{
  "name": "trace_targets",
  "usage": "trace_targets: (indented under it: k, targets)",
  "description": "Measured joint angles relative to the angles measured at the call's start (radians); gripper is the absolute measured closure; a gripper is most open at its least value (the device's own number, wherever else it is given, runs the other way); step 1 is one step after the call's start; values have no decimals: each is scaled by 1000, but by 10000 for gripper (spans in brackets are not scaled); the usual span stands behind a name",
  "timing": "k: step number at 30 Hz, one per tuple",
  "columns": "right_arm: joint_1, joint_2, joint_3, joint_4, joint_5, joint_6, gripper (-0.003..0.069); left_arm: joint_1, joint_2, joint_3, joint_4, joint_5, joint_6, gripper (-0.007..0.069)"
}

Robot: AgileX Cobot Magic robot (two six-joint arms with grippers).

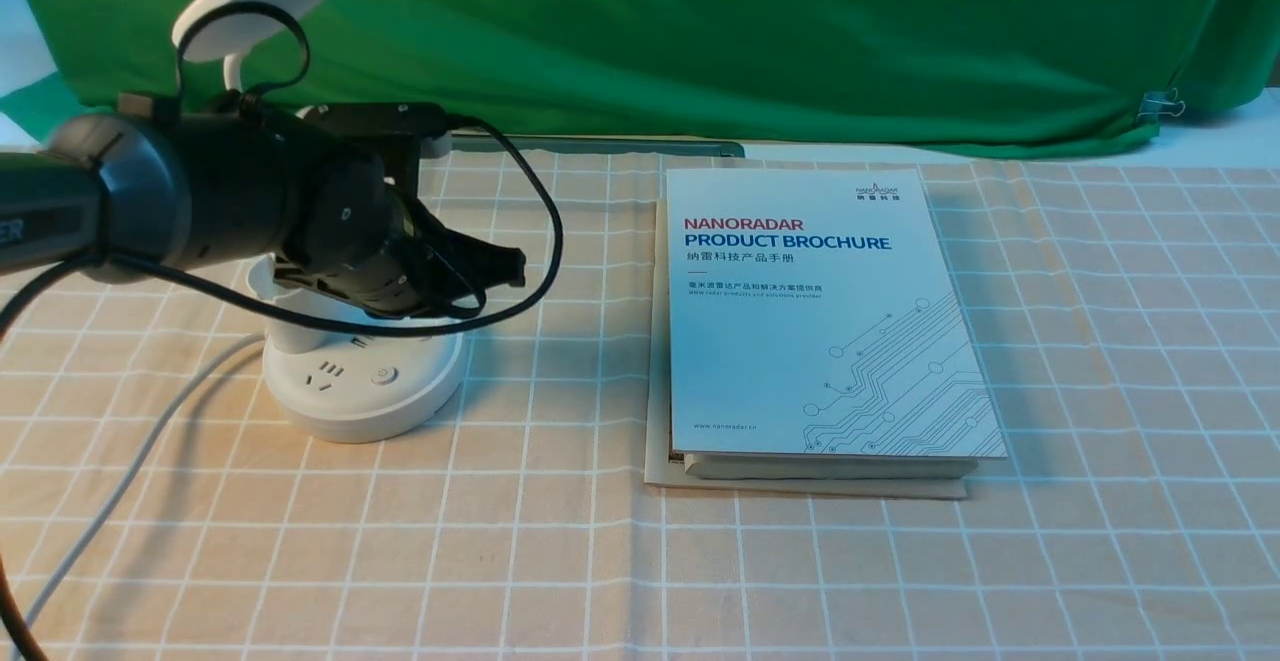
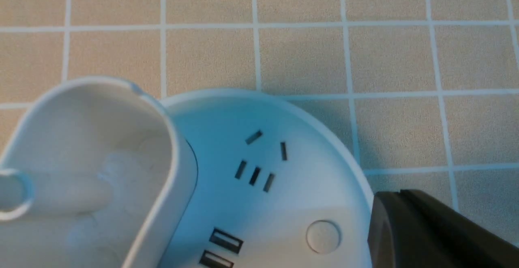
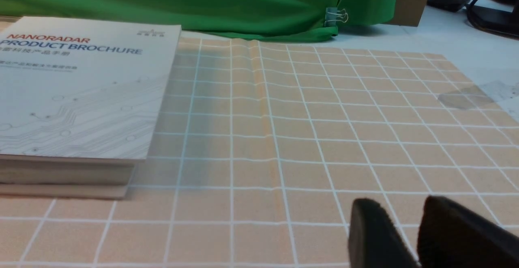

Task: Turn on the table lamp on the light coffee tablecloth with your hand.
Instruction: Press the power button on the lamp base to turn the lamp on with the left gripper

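Observation:
The white table lamp stands at the left of the light coffee tablecloth [image 1: 560, 551]. Its disc head [image 1: 258, 1] rises behind my left arm. Its round base [image 1: 330, 411] carries sockets and a round button [image 1: 383, 375]. My left gripper [image 1: 512, 267] is shut with nothing in it and hovers over the right side of the base. In the left wrist view its tip [image 2: 390, 198] lies over the base's rim, just beside the round button [image 2: 323, 236]; contact cannot be judged. The cup holder [image 2: 93, 158] shows there too. My right gripper [image 3: 402, 208] is held well above bare cloth, slightly open.
A thick white product brochure [image 1: 820, 311] lies on a flat beige board right of the lamp and also shows as the brochure [image 3: 81, 93] in the right wrist view. The lamp's white cord [image 1: 130, 471] runs toward the front left. A green backdrop cloth [image 1: 700, 31] hangs behind.

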Motion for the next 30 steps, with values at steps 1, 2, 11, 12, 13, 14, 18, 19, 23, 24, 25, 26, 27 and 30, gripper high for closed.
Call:
trace_targets:
  k: [1,2,11,12,13,14,18,19,23,24,25,26,27,30]
  targets:
    - [0,0,0,0,0,0,418,0,1,0,0,-2,0,603]
    - [0,0,0,0,0,0,418,3,2,0,0,-3,0,603]
    - [0,0,0,0,0,0,418,26,43,-1,1,-2,3,603]
    - [0,0,0,0,0,0,418,26,45,-1,1,-3,3,603]
    - [0,0,0,0,0,0,418,26,48,-1,1,-3,3,603]
    - [0,0,0,0,0,0,418,26,50,-1,1,-2,3,603]
    - [0,0,0,0,0,0,418,26,61,-6,3,-4,3,603]
    - [0,0,0,0,-1,0,418,26,65,-9,7,-4,3,603]
    - [0,0,0,0,0,0,418,26,72,-12,7,-6,3,603]
    - [0,0,0,0,0,0,418,26,73,-13,4,-6,3,603]
    - [0,0,0,0,0,0,418,26,74,-13,-2,-6,3,603]
    - [0,0,0,0,0,0,418,26,74,-13,-3,-6,3,603]
    - [0,0,0,0,0,0,418,26,74,-13,-3,-8,3,603]
    - [0,0,0,0,0,0,418,27,72,-13,-2,-21,3,603]
